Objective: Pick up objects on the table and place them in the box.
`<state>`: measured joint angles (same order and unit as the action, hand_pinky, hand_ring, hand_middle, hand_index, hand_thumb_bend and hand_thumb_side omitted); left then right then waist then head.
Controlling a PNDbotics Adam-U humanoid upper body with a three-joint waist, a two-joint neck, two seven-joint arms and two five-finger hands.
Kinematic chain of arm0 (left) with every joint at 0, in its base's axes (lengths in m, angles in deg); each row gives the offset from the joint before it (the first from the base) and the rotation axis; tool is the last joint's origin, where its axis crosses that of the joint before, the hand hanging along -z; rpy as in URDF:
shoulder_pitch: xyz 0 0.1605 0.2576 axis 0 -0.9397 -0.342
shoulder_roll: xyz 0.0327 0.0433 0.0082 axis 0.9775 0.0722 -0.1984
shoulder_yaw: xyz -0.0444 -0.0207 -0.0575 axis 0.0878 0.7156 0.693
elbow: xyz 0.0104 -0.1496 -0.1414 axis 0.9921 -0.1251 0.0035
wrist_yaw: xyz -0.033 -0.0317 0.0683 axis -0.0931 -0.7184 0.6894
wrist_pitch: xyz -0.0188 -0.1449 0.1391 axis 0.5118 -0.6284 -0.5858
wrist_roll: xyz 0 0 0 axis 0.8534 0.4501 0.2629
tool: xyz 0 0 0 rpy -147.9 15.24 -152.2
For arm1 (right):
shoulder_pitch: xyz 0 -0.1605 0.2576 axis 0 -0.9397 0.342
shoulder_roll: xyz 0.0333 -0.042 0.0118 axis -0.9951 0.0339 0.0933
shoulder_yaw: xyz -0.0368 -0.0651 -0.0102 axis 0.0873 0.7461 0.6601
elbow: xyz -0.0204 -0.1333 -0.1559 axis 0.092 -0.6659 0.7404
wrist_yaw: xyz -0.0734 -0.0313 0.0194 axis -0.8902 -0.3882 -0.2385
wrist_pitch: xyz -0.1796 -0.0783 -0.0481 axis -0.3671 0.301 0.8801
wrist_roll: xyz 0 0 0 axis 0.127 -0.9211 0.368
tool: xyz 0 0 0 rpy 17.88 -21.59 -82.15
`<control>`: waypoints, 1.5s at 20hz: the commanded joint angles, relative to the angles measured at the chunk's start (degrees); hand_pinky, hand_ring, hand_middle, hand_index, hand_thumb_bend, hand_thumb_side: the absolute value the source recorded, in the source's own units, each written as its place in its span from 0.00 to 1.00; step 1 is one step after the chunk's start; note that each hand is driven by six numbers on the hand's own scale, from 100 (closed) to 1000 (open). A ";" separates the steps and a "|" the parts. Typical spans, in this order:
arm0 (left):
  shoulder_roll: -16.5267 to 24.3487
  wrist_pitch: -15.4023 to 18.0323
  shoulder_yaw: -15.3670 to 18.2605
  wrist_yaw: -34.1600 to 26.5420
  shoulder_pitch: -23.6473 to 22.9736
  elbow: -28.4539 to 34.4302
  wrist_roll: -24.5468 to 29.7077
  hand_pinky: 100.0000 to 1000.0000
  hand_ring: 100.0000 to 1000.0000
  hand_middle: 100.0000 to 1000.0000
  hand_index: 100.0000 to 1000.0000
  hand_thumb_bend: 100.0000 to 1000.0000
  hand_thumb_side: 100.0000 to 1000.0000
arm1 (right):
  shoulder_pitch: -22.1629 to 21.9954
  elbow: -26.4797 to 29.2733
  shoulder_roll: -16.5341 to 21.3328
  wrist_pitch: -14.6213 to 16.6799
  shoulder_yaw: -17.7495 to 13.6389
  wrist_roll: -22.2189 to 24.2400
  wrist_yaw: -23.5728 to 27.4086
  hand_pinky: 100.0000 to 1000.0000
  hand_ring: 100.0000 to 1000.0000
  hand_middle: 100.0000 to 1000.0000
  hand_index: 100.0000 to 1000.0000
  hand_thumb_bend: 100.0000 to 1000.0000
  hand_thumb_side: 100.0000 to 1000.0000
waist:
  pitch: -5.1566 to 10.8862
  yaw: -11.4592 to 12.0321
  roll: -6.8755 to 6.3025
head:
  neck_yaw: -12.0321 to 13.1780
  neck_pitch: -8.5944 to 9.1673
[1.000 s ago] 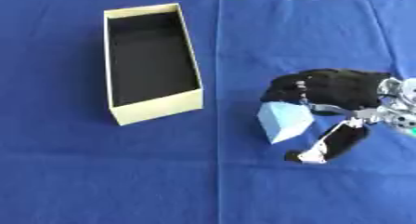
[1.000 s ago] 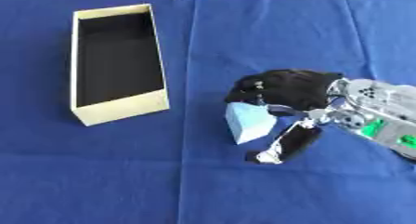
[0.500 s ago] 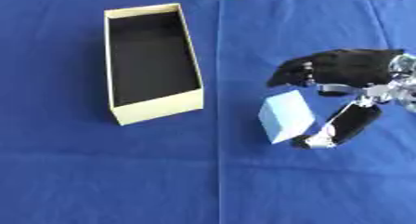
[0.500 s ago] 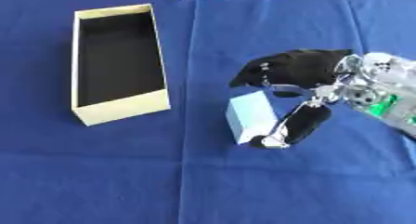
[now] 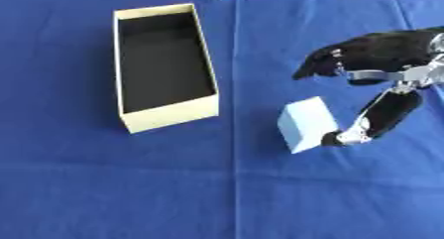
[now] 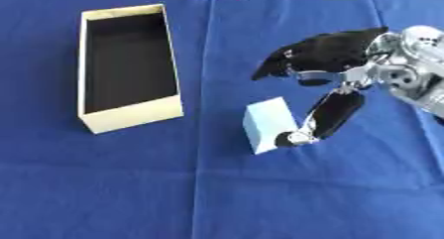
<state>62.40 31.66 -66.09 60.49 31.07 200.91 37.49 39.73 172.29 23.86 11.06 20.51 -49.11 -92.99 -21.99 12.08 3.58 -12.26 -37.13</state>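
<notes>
Pale blue block (image 5: 307, 123) untouched, below thumb tip; right hand (image 5: 381, 59) open, fingers spread above. Risk: block tips, slides away from box (image 5: 165, 115).

We can read no text, label, brand, number or sign anywhere here: the cream box (image 5: 165, 116) shows plain walls, the pale blue block (image 5: 305, 124) has blank faces, and the blue tablecloth (image 5: 104, 183) carries no print.
</notes>
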 commanded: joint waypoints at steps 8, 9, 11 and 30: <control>1.55 -0.08 0.12 0.19 0.05 1.13 0.20 0.42 0.71 0.56 0.71 0.00 0.65 | 4.13 0.65 -0.42 -2.69 0.62 9.27 0.06 0.84 0.98 0.89 1.00 0.47 0.71 | 0.52 0.24 0.67 | -0.35 0.83; 1.49 -0.07 0.11 0.21 0.04 1.13 0.22 0.42 0.71 0.56 0.71 0.00 0.65 | 4.64 0.65 -0.88 -3.39 0.65 9.50 -0.11 0.84 0.97 0.89 1.00 0.46 0.71 | 0.51 0.26 0.63 | -0.41 0.83; 1.37 -0.07 0.13 0.20 -0.01 1.13 0.21 0.42 0.71 0.56 0.71 0.00 0.65 | 5.36 0.65 -1.75 -4.97 0.81 9.46 -0.79 0.84 0.97 0.89 1.00 0.45 0.72 | 0.42 0.39 0.49 | -0.47 0.92; 0.64 -0.05 0.10 -0.03 -0.22 1.13 0.32 0.42 0.71 0.57 0.71 0.00 0.65 | 4.14 -0.66 -4.52 -11.41 3.31 12.00 -4.39 0.84 0.97 0.88 1.00 0.45 0.68 | -0.82 1.08 -0.46 | -1.16 0.77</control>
<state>62.54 31.54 -66.09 60.57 30.74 200.91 37.60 43.43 171.82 18.37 -0.08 24.64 -37.12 -96.63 -23.01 13.14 3.66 -13.29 -36.68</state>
